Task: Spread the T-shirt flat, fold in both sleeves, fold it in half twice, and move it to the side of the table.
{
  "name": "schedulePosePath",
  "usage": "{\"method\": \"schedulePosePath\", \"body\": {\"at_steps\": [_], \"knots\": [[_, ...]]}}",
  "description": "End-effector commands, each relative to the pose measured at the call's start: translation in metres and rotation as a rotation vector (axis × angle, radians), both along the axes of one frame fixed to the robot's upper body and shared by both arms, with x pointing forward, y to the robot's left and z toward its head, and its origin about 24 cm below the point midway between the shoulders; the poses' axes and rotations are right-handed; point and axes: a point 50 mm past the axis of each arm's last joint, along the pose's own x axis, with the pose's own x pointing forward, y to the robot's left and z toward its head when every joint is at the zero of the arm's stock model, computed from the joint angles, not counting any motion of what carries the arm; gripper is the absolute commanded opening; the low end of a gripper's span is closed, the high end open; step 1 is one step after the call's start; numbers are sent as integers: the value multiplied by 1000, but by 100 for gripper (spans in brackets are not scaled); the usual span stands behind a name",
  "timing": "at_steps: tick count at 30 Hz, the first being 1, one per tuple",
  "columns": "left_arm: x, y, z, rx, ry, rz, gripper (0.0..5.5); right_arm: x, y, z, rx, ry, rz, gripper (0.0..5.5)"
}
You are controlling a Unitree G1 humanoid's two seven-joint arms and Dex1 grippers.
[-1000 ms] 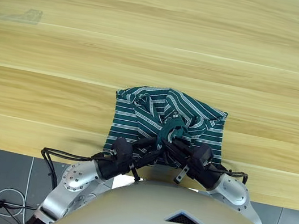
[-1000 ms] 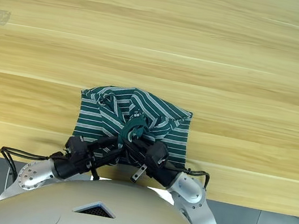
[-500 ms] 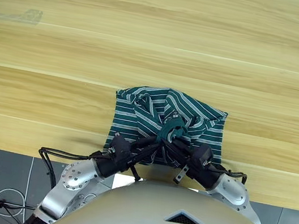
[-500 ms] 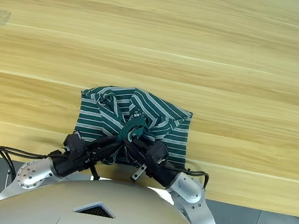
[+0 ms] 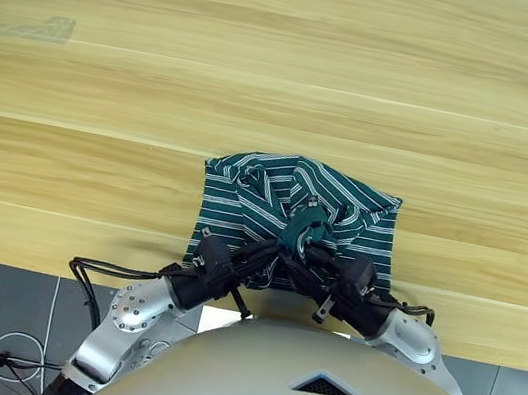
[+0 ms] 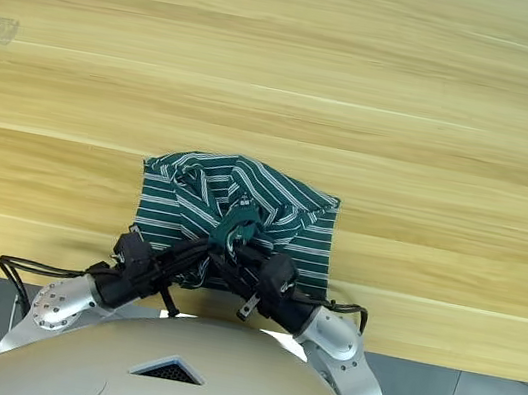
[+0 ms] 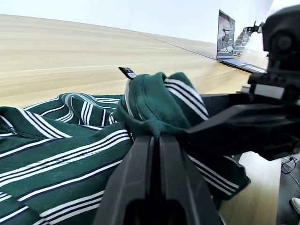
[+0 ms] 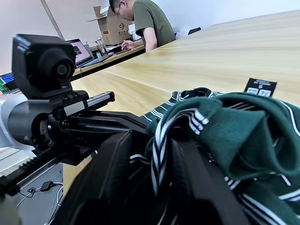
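— So, where is the T-shirt (image 5: 232,207)?
— Crumpled at the near edge of the surface (image 5: 285,69).
— And the tools?
— The left tool (image 5: 282,245) and the right tool (image 5: 308,244) each pinch one raised bunch of its cloth, side by side.

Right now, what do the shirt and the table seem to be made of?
Shirt: soft knit cloth, maybe cotton, matte; it bunches and creases.
Table: wood or wood-look laminate, smooth, faint sheen; long grain streaks and plank lines.
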Motion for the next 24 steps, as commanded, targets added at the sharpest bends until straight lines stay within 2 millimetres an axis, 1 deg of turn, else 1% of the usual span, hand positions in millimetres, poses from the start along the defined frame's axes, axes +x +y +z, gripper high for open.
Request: {"method": "schedulePosePath", "body": {"at_steps": [1,6,9,12,15,19,20,24], "knots": [[0,-1,5,-41,0,19,0,-1,-5,-4,-17,17,-2,138],[11,24,20,-51,-49,89,0,0,-4,-5,-19,12,-8,138],[15,35,30,-68,-77,118,0,0,-5,-5,-22,10,-8,138],[18,44,35,-59,-100,141,0,1,-5,-5,-24,8,-10,138],[17,45,35,-49,-105,133,0,2,-5,-4,-24,5,-16,83],[15,41,32,-37,-96,117,0,3,-5,-4,-23,0,-25,14],[15,40,30,-30,-95,113,0,4,-5,-4,-23,-3,-26,4],[18,42,28,-6,-96,122,0,7,-5,-5,-26,-13,-31,4]]}}
